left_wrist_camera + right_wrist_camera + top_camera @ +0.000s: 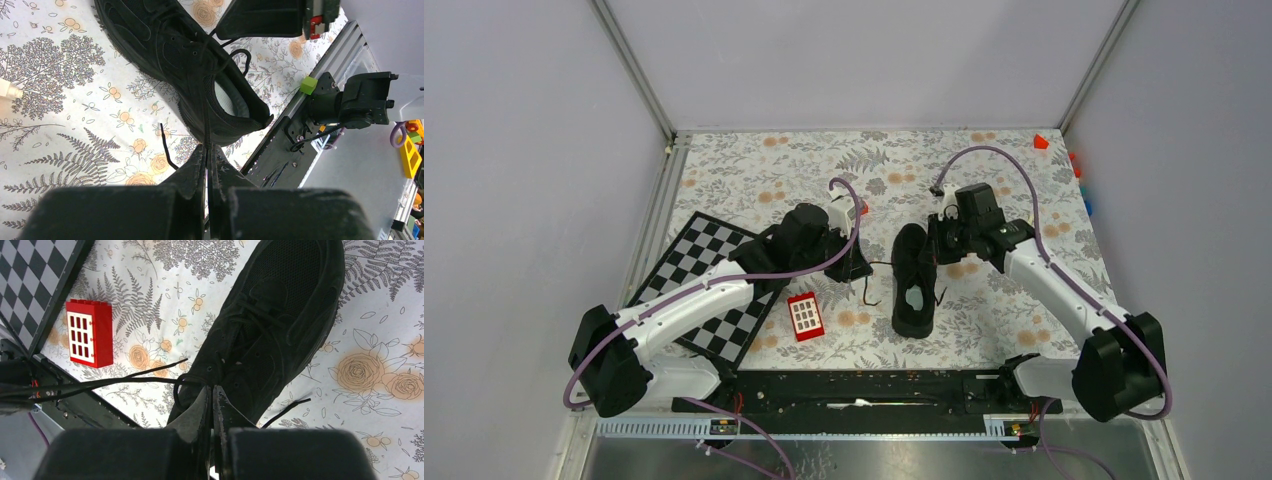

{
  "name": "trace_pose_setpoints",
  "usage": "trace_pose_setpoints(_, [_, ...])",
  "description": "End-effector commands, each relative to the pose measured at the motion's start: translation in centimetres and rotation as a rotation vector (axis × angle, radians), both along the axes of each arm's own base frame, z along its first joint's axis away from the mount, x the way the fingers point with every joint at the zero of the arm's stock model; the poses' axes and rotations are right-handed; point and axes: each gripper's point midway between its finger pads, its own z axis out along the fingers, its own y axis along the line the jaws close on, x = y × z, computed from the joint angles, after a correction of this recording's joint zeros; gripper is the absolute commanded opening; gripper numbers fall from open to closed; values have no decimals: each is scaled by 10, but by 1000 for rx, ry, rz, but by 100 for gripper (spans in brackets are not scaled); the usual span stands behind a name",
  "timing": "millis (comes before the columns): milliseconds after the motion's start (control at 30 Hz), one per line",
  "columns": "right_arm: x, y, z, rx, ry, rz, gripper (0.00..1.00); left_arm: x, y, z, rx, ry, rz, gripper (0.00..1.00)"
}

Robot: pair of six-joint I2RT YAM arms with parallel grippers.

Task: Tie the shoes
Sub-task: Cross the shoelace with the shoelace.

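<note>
Left gripper (pixel 207 156) clamping lace (pixel 205 120), right gripper (pixel 212 396) closed at sneaker (pixel 272 325)

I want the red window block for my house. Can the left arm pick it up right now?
Probably not yet. The left gripper is shut on a lace of the shoe, so it must let go first. The red block lies uncovered close by it.

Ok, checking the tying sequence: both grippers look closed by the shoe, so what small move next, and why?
Probably ease the right gripper away from the shoe. It is shut at a lace loop, seemingly pinching it, while the left gripper holds a taut lace strand; a gentle pull would confirm the grip.
</note>
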Motion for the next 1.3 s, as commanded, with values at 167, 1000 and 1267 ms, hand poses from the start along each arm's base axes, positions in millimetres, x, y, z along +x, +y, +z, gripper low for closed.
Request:
trace_pose_setpoints(167, [-13, -2, 16, 44, -54, 13, 0, 3, -4, 12, -38, -46, -12, 0])
trace_pose_setpoints(1000, [-54, 3, 28, 105, -31, 143, 10, 2, -9, 9, -40, -24, -27, 0])
trace_pose_setpoints(1267, [-69, 23, 33, 226, 34, 230, 34, 2, -11, 10, -43, -25, -34, 0])
